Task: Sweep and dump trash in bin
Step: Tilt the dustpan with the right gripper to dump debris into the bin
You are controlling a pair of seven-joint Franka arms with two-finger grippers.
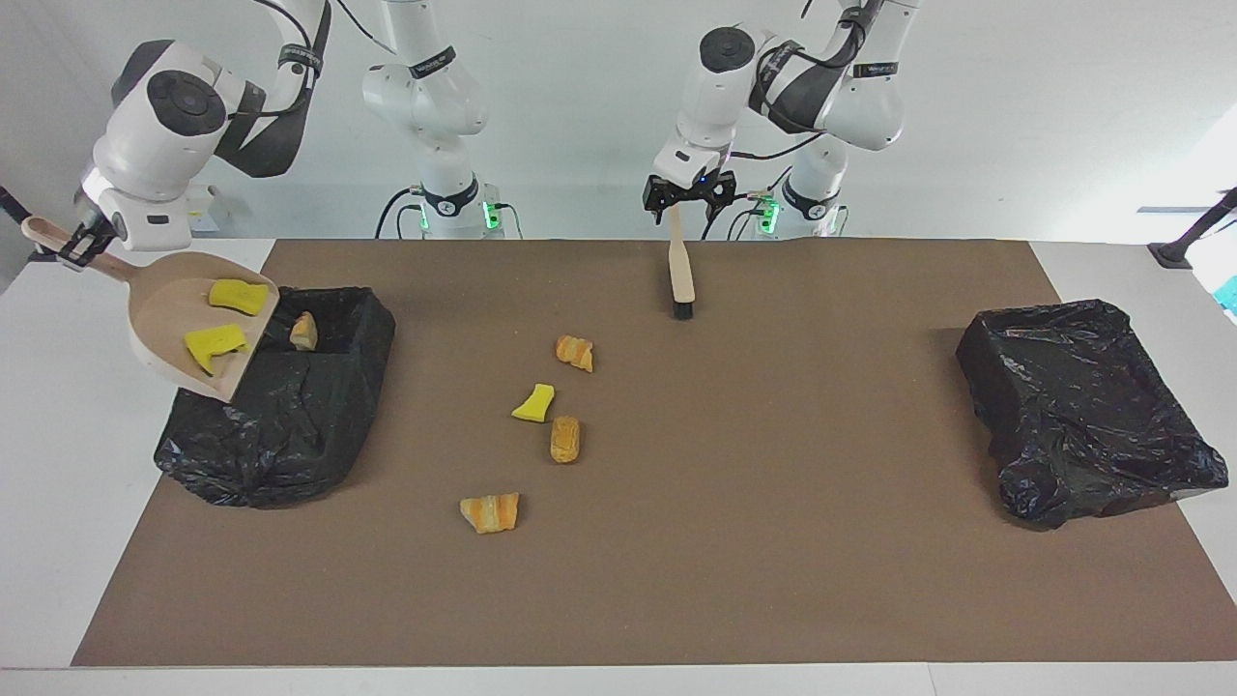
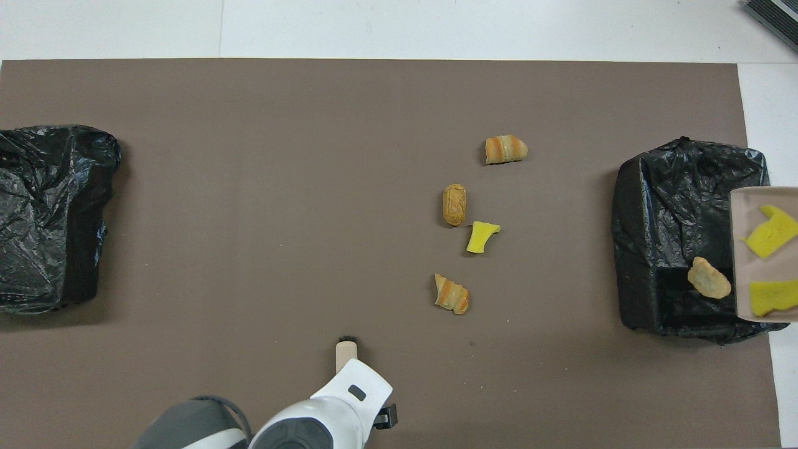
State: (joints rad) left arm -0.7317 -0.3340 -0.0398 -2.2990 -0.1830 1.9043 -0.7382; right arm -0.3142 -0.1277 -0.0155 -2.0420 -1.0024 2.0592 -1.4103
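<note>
My beige dustpan (image 1: 184,319) tilts over the black-lined bin (image 1: 280,406) with two yellow sponge scraps (image 1: 215,343) on it; one bread piece (image 1: 303,332) is dropping off its lip. Three orange-brown bread pieces (image 1: 565,439) and a yellow scrap (image 1: 534,403) lie mid-mat.

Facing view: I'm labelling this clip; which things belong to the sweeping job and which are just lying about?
In the job: beige dustpan in the right claw, two yellow sponge scraps on it, bread piece at the black-lined bin's mouth, four chunks on the mat, brush under the left claw.
Lying about: second bin, at the left arm's end.
</note>
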